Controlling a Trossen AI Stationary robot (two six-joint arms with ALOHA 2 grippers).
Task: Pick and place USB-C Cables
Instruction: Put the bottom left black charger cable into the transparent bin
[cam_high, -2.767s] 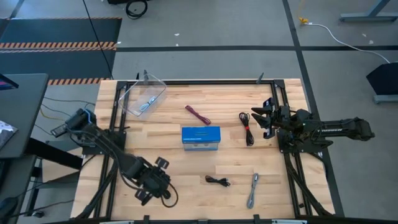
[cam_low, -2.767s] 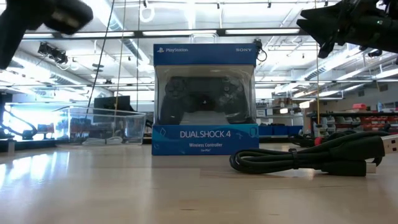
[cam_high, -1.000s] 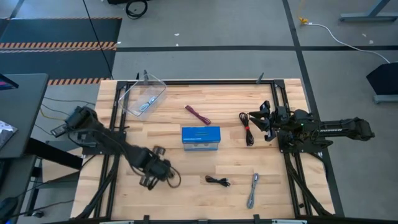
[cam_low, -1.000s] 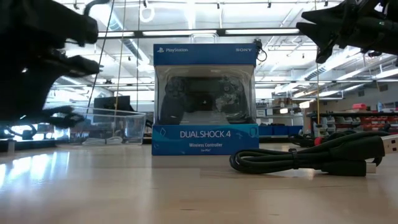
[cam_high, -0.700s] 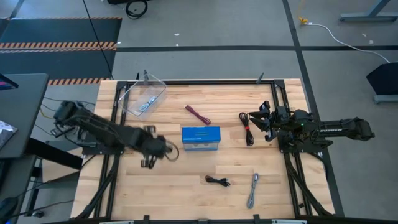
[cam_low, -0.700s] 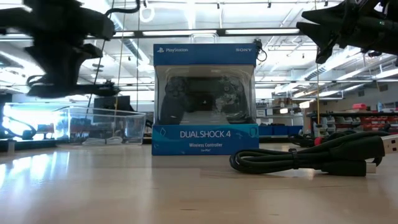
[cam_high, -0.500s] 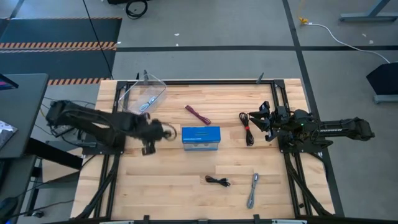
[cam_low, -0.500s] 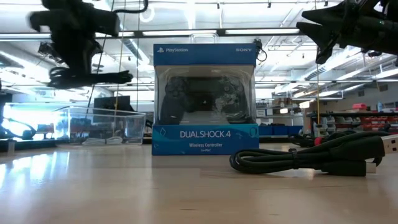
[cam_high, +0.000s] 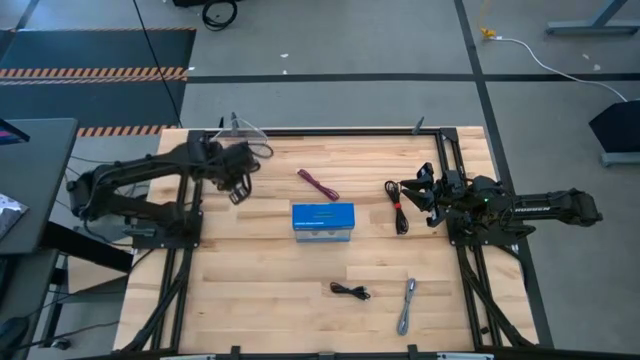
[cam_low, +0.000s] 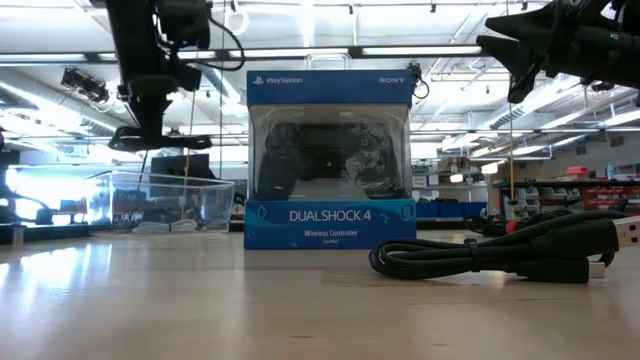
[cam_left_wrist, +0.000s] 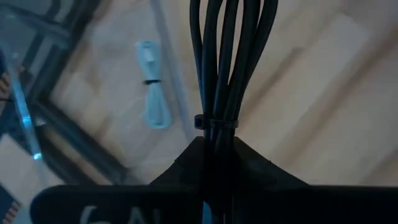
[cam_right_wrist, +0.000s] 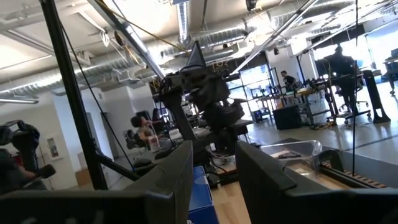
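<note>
My left gripper (cam_high: 243, 170) hangs over the clear tub's (cam_high: 212, 150) right side at the far left of the table, shut on a black USB-C cable bundle (cam_left_wrist: 227, 56). In the low view it hovers above the tub (cam_low: 170, 203). A silver-grey cable (cam_left_wrist: 152, 93) lies on the tub's floor. My right gripper (cam_high: 408, 190) is open and raised beside a black cable (cam_high: 398, 208) that lies flat on the table at the right. A maroon cable (cam_high: 318, 184), a small black cable (cam_high: 350, 290) and a silver-grey cable (cam_high: 407, 305) also lie flat on the wood. My left gripper pinches the black bundle between its two fingers just below the bundle's tie (cam_left_wrist: 214, 122), coming from above and pointing down. The cable is lifted clear and its loops (cam_low: 150, 140) lie about level under the fingertips, above the tub's rim.
The blue DualShock box (cam_high: 323, 222) stands upright mid-table, between the tub and the right-hand cables. A dark frame rail (cam_high: 440, 200) runs along the table's right side under my right arm. Open wood lies near the front edge.
My left gripper has carried the black cable from the near left part of the table toward the far edge, rising, and now hangs at the tub. It first closed on the cable. The right arm has kept still.
</note>
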